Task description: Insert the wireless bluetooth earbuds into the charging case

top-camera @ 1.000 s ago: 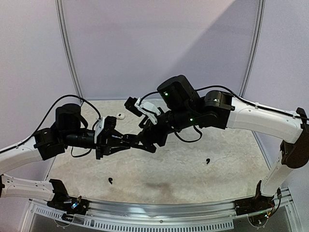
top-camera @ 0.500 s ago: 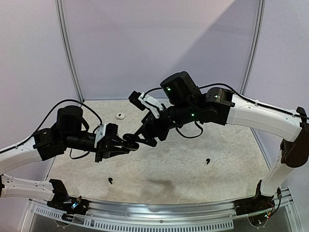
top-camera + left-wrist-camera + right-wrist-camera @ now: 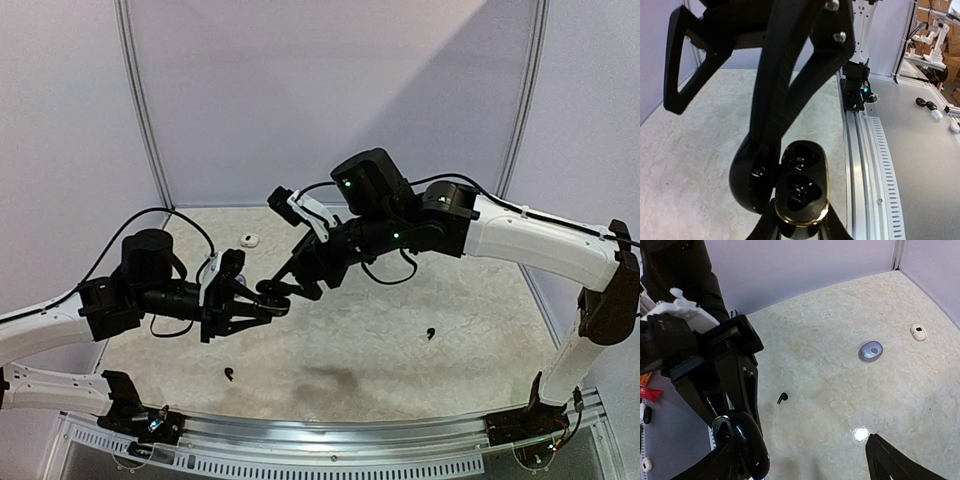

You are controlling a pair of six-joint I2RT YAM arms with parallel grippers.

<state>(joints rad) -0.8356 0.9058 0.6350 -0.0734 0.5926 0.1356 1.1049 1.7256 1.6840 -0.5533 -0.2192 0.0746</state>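
1. Top view: soft, even light from above. A diagonal band of shade crosses the back wall (image 3: 330, 90), and a faint shadow smudge sits on the table (image 3: 330, 380).
2. The wall posts (image 3: 135, 100) bow, bent by the lens at the edges.
3. Left wrist: the charging case (image 3: 801, 200) gleams, fairly sharp, and the far background is washed bright.
4. Right wrist: there's a white glare spot (image 3: 860, 433) on the table. The right gripper (image 3: 800, 460) is dark and blurred at the bottom edge.

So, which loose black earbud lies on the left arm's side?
The near-left earbud, nearest the front edge; the other earbud lies farther back, to the right.
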